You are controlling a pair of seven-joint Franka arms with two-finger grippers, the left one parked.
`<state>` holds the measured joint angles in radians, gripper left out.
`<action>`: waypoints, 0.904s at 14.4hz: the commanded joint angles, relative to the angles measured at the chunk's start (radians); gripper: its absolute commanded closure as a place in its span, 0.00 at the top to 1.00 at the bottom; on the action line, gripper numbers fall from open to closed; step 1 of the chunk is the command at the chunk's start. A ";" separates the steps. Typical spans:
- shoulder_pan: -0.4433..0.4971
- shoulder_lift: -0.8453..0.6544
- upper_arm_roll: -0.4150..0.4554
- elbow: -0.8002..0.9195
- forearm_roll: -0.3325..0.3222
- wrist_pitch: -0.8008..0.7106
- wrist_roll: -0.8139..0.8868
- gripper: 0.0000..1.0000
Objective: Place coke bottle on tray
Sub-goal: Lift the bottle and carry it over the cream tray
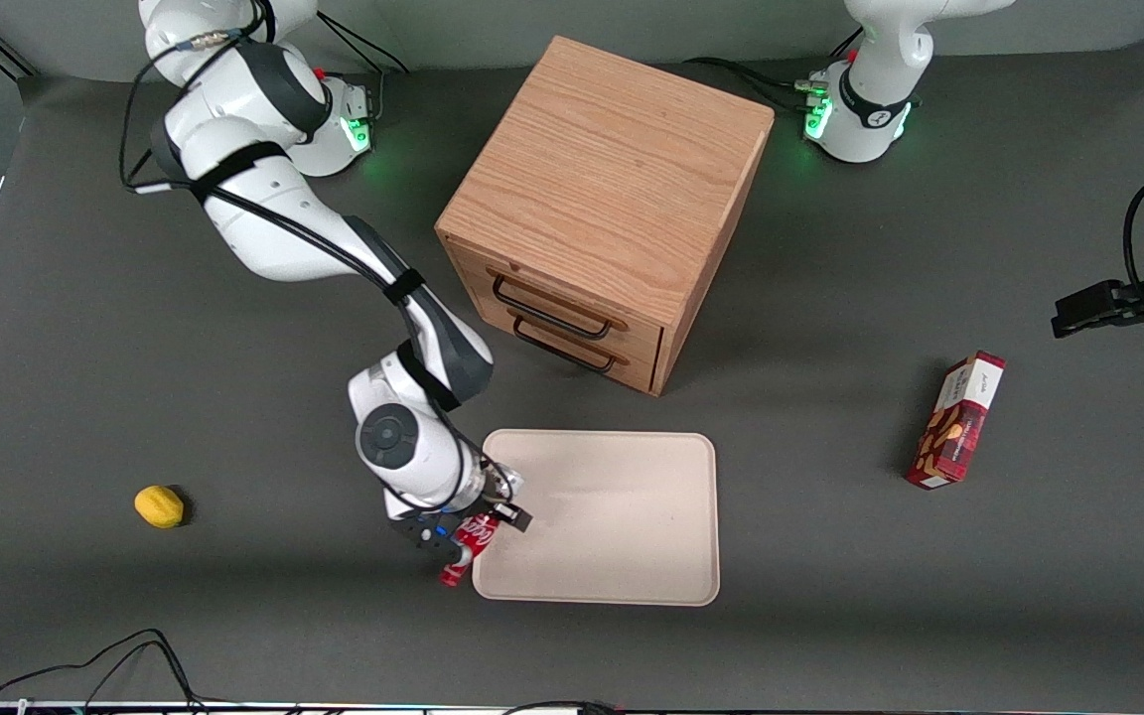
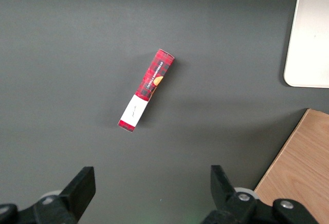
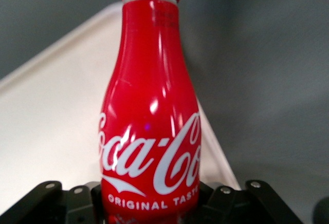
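Observation:
The red coke bottle (image 1: pixel 464 552) with white script is held by my right gripper (image 1: pixel 468 528), which is shut on its lower body. In the front view the bottle hangs tilted over the tray's edge nearest the working arm, its cap pointing toward the front camera. In the right wrist view the coke bottle (image 3: pixel 150 116) fills the middle, clamped between the black jaws, with the pale beige tray (image 3: pixel 46 121) beneath and beside it. The tray (image 1: pixel 622 516) lies flat in front of the drawer cabinet.
A wooden drawer cabinet (image 1: pixel 612 209) stands farther from the front camera than the tray. A red snack box (image 1: pixel 956 420) lies toward the parked arm's end. A yellow lemon-like object (image 1: pixel 159 505) sits toward the working arm's end.

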<state>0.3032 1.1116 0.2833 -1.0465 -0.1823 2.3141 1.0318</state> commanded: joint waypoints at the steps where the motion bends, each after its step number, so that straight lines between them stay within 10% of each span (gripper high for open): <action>1: 0.027 0.022 0.002 0.062 -0.023 -0.001 -0.016 0.00; 5: 0.025 0.022 0.002 0.054 -0.023 -0.001 -0.012 0.00; 8: 0.025 0.028 -0.003 0.051 -0.023 -0.001 -0.009 0.81; 10: 0.027 0.028 -0.007 0.052 -0.023 0.002 -0.012 1.00; 13: 0.027 0.030 -0.009 0.052 -0.023 0.004 -0.013 1.00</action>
<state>0.3255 1.1320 0.2783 -1.0185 -0.1825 2.3182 1.0305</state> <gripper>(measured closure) 0.176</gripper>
